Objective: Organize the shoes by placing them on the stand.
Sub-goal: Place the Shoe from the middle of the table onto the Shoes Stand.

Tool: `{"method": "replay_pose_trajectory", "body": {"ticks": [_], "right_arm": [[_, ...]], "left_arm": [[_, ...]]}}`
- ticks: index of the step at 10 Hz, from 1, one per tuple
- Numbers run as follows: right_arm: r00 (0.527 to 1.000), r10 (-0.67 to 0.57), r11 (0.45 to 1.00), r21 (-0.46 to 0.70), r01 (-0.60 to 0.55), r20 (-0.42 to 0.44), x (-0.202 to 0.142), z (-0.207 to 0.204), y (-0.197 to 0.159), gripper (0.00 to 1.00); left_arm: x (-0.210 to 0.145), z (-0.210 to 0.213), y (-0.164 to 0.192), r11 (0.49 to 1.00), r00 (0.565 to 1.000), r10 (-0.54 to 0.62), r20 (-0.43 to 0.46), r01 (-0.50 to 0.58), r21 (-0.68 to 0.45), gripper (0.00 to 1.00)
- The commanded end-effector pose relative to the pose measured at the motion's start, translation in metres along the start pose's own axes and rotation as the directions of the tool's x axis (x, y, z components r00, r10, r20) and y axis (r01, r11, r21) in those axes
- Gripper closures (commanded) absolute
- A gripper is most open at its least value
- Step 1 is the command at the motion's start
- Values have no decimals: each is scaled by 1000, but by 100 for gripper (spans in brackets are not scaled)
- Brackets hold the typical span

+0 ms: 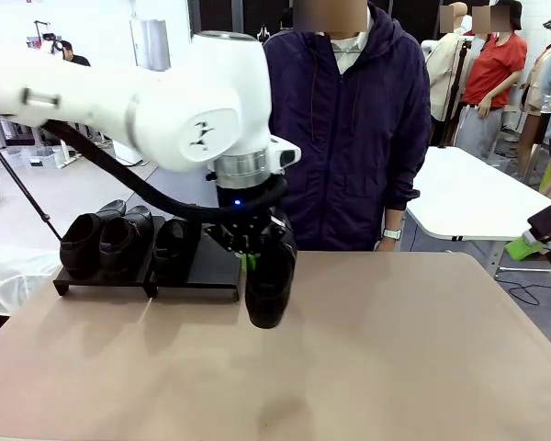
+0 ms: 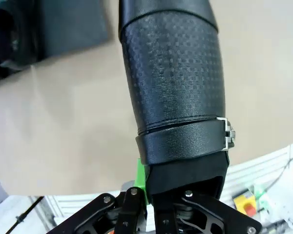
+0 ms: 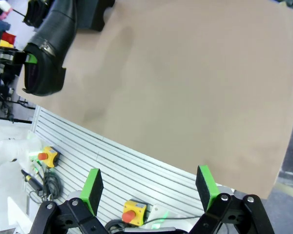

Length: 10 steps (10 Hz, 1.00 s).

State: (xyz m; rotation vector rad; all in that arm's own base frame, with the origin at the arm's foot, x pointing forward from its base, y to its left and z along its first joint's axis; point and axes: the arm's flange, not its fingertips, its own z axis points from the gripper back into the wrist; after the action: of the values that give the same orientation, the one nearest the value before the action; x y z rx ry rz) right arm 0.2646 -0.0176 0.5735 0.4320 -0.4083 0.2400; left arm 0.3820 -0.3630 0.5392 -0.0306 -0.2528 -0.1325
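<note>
the left gripper (image 1: 253,250) holds one black dress shoe (image 1: 269,280) by its heel end, and the jaws are closed on the rim of the shoe opening. the shoe hangs in the air above the tan table (image 1: 395,349), toe pointing down and toward the camera, just beside the right end of the stand (image 1: 197,274). in the left wrist view the held shoe (image 2: 173,83) has a textured upper and a strap with a small metal buckle (image 2: 227,135), and one green pad (image 2: 140,181) presses on its side. three other shoes (image 1: 119,241) stand side by side on the low black stand at the far left of the table. the right gripper (image 3: 149,187) is off the table edge with its jaws wide apart, holding nothing. a person in a dark jacket (image 1: 358,129) stands behind the table.
</note>
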Motion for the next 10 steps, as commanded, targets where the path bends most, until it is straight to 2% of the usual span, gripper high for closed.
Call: {"method": "replay_pose_trajectory", "body": {"ticks": [1, 2, 3, 8, 9, 10], "right_arm": [[1000, -8, 1000, 13, 8, 1, 3, 3, 3, 0], [1000, -8, 1000, 13, 8, 1, 3, 3, 3, 0], [1000, -8, 1000, 13, 8, 1, 3, 3, 3, 0], [1000, -8, 1000, 13, 8, 1, 3, 3, 3, 0], [1000, -8, 1000, 13, 8, 1, 3, 3, 3, 0], [1000, -8, 1000, 13, 8, 1, 3, 3, 3, 0]], "left_arm": [[-35, 1, 35, 991, 970, 124, 208, -132, 22, 100], [-43, 6, 50, 972, 927, 229, 296, -234, -17, 100], [-10, 6, 17, 999, 995, 47, 82, -47, 6, 100], [-10, 6, 17, 999, 995, 47, 82, -47, 6, 100], [-16, -6, 12, 999, 996, 50, 79, -51, 14, 100], [5, -5, 25, 1000, 995, 1, 100, 0, -12, 100]]}}
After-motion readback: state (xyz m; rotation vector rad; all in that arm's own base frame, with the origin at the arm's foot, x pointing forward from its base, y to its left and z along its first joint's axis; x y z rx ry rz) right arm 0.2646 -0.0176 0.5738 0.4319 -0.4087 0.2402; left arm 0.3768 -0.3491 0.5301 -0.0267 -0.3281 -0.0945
